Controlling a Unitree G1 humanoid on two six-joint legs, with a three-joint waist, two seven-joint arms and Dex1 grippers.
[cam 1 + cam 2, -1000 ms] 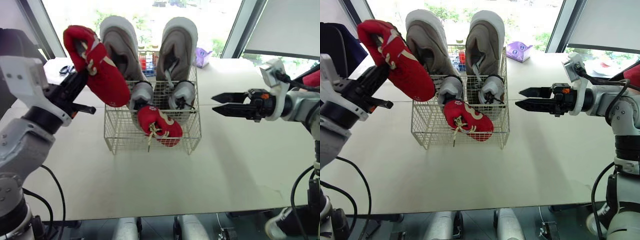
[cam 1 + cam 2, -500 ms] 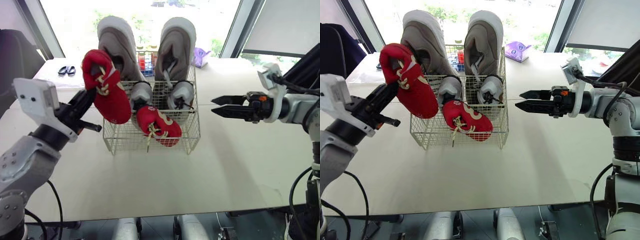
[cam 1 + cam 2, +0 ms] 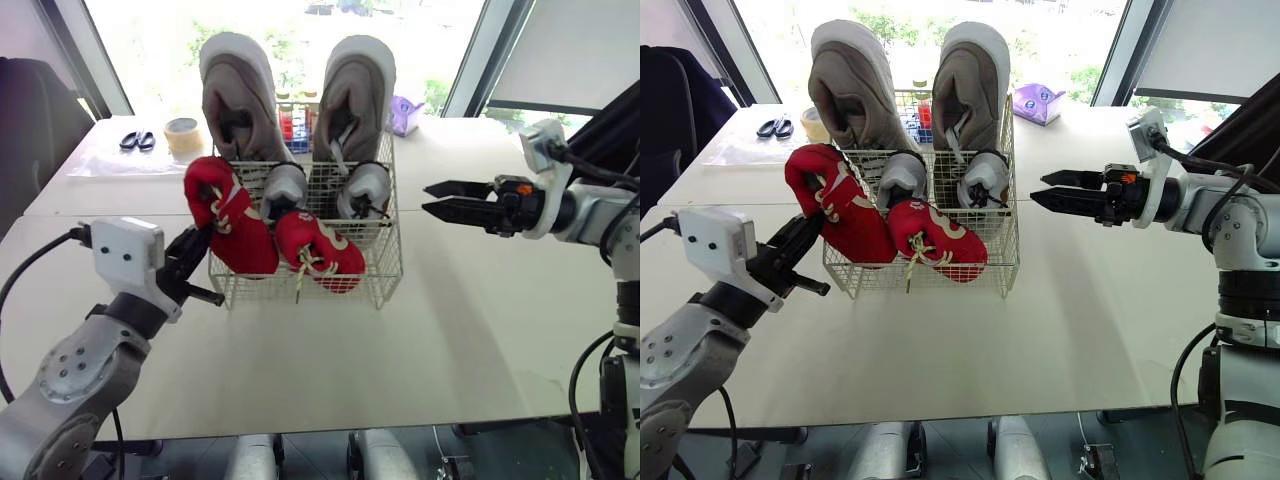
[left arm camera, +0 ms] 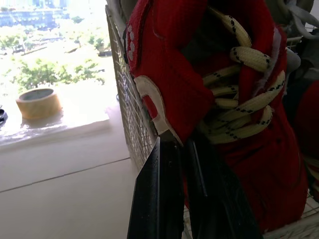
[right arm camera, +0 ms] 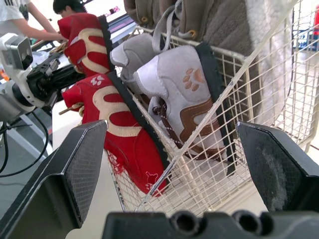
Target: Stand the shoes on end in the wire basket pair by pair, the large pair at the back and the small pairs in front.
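Left gripper (image 3: 203, 240) clamps the red shoe (image 3: 236, 226), standing it near-left in the wire basket (image 3: 391, 262); right gripper (image 3: 428, 198) spread, empty

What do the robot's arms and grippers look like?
The left arm and right arm are silver-grey with rounded joints and black cables. Each wrist carries a white boxy camera housing. The left gripper and right gripper each have two tapering black fingers; the right shows an orange mark.
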